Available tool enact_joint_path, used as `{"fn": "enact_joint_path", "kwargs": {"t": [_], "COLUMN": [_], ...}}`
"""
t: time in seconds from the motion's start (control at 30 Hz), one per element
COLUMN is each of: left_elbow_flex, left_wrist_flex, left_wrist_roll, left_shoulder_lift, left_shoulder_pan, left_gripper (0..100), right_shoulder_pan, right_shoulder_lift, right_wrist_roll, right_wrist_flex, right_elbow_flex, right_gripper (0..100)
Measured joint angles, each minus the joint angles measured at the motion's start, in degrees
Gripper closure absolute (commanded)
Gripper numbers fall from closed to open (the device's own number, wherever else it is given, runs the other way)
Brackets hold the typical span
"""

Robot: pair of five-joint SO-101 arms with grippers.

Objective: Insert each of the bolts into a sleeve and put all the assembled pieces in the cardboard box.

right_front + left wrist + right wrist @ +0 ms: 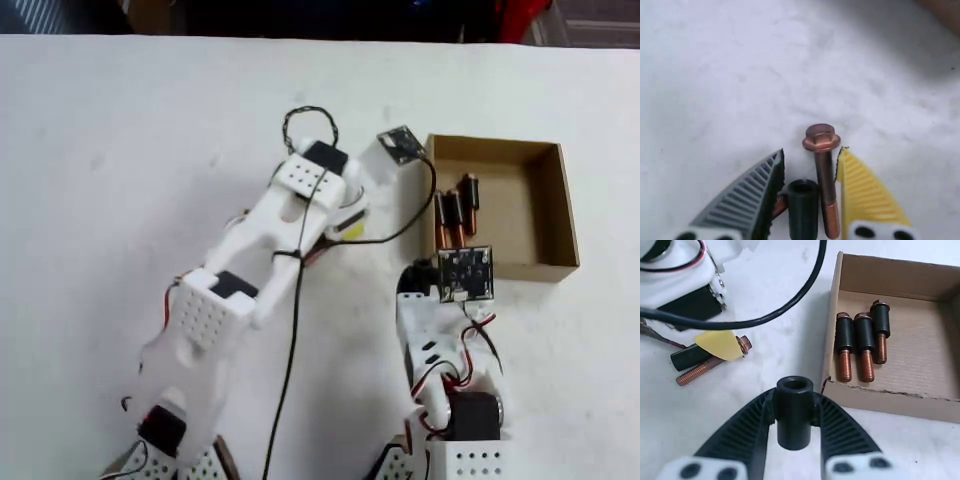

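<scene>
Right gripper [794,399] clenches an upright black sleeve [795,420], its jaws only narrowly apart. At its ten o'clock in the high view, the left gripper [812,151] stands part open, jaws straddling a copper bolt [824,175] and a second sleeve [802,205] lying on the table [740,75]. At one o'clock, the cardboard box [832,315] holds three assembled pieces [863,340]

White arms [250,260] carry black cables [295,330]; the left claw's fingers [860,190] are grey and yellow.

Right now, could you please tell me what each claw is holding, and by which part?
The right claw grips a black sleeve by its sides. The left claw is open, straddling a copper bolt and a second sleeve, clamping neither.
</scene>
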Motion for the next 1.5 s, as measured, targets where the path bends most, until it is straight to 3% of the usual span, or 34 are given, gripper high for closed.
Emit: {"fn": "enact_joint_path", "kwargs": {"t": [0.37,0.63,0.8,1.0,1.5], "left_elbow_flex": [-5.45,-13.10,-18.99,-25.76,-43.16], "left_wrist_flex": [0.53,4.48,8.97,13.54,23.30], "left_wrist_roll": [0.00,0.00,0.18,0.18,0.09], "left_shoulder_lift": [5.98,10.90,13.98,17.23,19.52], "left_shoulder_pan": [-0.09,0.44,0.44,0.44,-0.09], "left_gripper": [81,93,91,98,98], "right_shoulder_pan": [0.00,0.00,0.00,0.00,0.00], "right_shoulder_lift": [0.00,0.00,0.00,0.00,0.00], "right_wrist_roll": [0.00,0.00,0.00,0.00,0.00], "right_wrist_flex": [0.00,0.00,0.00,0.00,0.00], "right_elbow_flex": [0.00,0.00,0.00,0.00,0.00], "right_gripper": [98.1,98.1,98.1,98.1,98.1]}}
